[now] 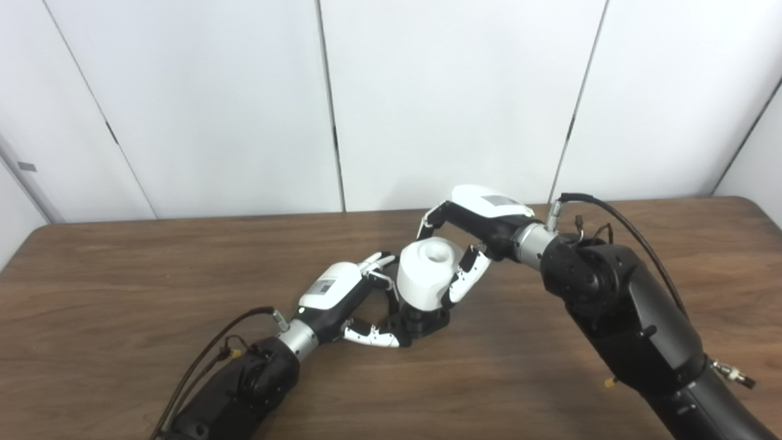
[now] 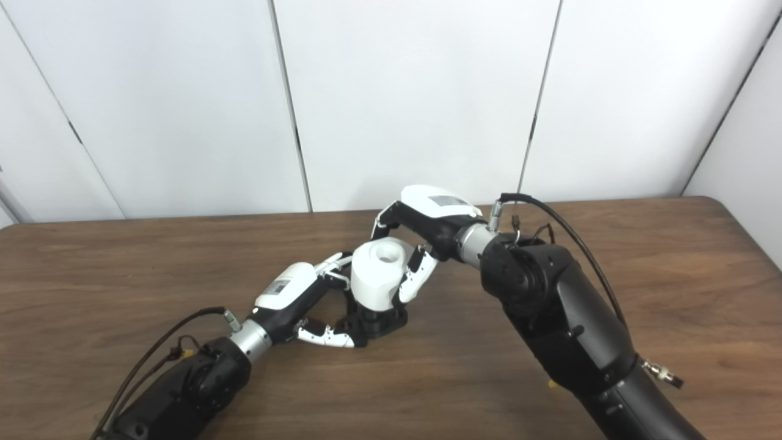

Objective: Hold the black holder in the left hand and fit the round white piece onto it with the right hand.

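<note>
A round white piece (image 1: 426, 273) with a hole in its top sits upright over the black holder (image 1: 424, 322) near the middle of the table. My right hand (image 1: 470, 235) reaches in from the right and is shut on the white piece, fingers behind it and thumb on its front right side. My left hand (image 1: 351, 299) comes from the lower left and is shut on the black holder, its thumb at the base and its fingers behind. Most of the holder is hidden under the white piece.
The brown wooden table (image 1: 153, 287) spreads wide on both sides of the hands. White wall panels (image 1: 244, 104) stand just behind its far edge. Black cables run along both forearms.
</note>
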Controlling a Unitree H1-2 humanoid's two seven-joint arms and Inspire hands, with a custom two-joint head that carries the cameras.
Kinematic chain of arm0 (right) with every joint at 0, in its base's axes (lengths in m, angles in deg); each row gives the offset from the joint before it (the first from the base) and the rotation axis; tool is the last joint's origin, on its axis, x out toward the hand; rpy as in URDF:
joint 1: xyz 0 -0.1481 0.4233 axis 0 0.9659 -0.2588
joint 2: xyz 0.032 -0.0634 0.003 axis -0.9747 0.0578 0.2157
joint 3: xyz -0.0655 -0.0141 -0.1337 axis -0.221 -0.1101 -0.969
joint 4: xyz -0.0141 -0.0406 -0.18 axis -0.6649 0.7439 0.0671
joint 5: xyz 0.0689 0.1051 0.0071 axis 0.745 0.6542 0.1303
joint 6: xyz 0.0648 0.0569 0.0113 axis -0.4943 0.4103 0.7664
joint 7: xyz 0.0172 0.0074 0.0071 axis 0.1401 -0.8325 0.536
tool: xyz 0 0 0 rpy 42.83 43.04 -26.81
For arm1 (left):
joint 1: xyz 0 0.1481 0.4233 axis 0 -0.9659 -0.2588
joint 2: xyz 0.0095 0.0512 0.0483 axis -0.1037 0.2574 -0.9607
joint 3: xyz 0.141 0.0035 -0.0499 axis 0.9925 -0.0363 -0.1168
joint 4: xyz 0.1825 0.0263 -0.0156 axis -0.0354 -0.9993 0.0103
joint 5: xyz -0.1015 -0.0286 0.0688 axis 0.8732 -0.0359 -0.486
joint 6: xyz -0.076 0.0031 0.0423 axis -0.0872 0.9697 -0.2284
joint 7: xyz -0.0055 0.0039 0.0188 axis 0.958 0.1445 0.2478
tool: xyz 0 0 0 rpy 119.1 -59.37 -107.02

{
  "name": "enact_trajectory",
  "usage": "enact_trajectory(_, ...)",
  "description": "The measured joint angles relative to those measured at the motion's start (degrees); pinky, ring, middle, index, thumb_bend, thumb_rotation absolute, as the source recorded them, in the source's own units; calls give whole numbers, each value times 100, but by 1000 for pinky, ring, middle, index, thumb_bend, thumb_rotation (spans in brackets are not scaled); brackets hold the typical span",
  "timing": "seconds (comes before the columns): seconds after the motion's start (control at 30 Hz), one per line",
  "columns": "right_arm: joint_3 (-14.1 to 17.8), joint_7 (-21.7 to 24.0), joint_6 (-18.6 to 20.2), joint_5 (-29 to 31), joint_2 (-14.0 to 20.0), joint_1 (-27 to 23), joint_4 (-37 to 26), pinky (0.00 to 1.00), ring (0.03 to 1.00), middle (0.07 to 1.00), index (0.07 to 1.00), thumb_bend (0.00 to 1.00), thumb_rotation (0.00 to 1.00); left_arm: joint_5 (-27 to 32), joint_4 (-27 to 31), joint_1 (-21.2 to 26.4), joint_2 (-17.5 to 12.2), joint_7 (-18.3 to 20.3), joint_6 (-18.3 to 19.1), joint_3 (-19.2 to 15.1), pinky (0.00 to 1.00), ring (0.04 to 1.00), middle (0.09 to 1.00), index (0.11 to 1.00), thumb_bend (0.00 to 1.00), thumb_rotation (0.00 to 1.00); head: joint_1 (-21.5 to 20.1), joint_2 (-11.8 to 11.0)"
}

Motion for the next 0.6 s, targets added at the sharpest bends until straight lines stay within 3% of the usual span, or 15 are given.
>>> enact_trajectory(0.6, -97, -443, -352, 130, -242, -31, 653, 781, 785, 708, 481, 523, 136, -14, 146, -57, 11, 36, 160, -3, 910, 983, 944, 481, 524, 70, -18, 62)
